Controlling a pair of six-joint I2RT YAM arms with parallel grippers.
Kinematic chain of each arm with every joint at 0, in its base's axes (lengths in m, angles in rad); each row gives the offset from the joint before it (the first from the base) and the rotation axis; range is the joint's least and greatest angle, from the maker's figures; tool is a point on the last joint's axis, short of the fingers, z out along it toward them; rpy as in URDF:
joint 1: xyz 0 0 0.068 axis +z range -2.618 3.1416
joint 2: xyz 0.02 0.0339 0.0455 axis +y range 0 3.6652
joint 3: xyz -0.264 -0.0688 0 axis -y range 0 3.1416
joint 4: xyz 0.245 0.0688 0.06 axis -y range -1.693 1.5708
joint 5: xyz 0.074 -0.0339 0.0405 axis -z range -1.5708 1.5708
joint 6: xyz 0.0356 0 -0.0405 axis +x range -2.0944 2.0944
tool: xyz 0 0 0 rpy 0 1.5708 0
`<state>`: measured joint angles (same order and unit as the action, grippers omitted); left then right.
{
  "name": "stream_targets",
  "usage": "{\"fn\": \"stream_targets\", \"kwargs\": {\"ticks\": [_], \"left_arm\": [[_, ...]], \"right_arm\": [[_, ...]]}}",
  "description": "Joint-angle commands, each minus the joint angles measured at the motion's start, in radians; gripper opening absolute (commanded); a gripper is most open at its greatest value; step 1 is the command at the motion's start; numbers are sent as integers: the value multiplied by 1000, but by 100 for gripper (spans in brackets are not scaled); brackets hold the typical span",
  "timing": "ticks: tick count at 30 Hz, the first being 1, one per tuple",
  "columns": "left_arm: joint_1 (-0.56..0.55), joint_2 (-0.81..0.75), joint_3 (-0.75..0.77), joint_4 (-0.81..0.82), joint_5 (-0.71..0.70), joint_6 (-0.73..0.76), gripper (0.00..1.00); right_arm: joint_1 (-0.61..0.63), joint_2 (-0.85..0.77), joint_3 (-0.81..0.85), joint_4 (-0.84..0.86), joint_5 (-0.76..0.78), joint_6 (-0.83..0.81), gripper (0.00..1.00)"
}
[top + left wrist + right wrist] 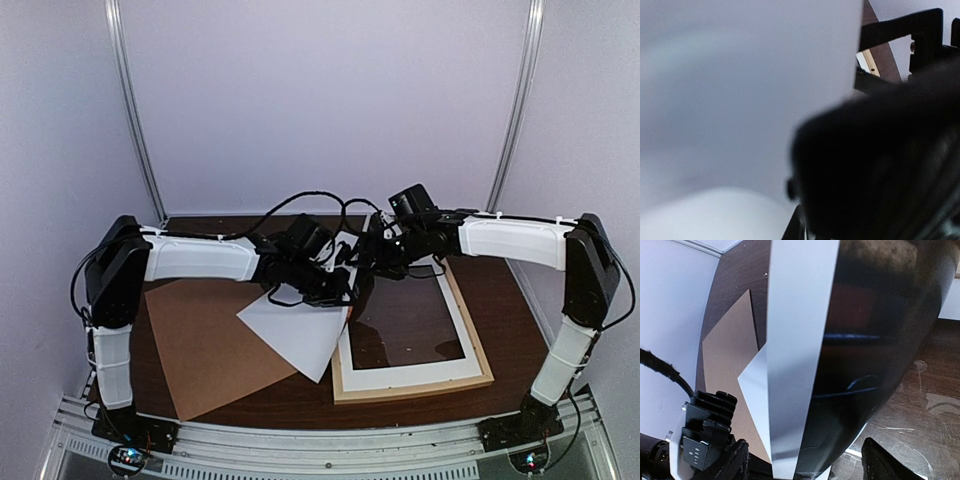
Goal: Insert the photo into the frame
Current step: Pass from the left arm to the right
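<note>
The photo (300, 335) lies with its white back up, left of the frame (486, 362); its upper right edge is lifted. My left gripper (335, 288) is shut on that edge. In the left wrist view the photo's white back (740, 100) fills the picture and a dark blur hides the jaws. In the right wrist view the photo (795, 340) curls upward, white back on the left and glossy dark face on the right. My right gripper (805, 461) stands open around its lower end, both fingers (730, 462) apart from the paper. The light wood frame lies flat at right.
A white mat border (400, 380) lies inside the frame. A brown backing board (205, 340) lies flat at left, partly under the photo, and shows again in the right wrist view as the backing board (727, 350). Both wrists and their cables crowd together above the frame's upper left corner.
</note>
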<state>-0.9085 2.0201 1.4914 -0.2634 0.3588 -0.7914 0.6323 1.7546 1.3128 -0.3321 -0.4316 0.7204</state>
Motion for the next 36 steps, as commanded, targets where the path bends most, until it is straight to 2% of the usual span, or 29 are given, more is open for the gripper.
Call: {"fn": "stream_targets", "kwargs": {"ticks": [1, 8, 16, 23, 36], "left_arm": [[-18, 26, -4, 53, 7, -1, 6], [-28, 51, -3, 89, 21, -18, 9], [-33, 60, -3, 96, 9, -22, 10], [-39, 82, 1, 101, 6, -23, 13], [-44, 88, -3, 125, 38, -15, 31]], "right_arm": [[20, 6, 55, -89, 124, -52, 76], [32, 24, 55, -113, 188, -58, 71], [34, 38, 60, -130, 230, -66, 55], [36, 55, 77, -159, 267, -82, 46], [30, 68, 75, -166, 283, -99, 27]]}}
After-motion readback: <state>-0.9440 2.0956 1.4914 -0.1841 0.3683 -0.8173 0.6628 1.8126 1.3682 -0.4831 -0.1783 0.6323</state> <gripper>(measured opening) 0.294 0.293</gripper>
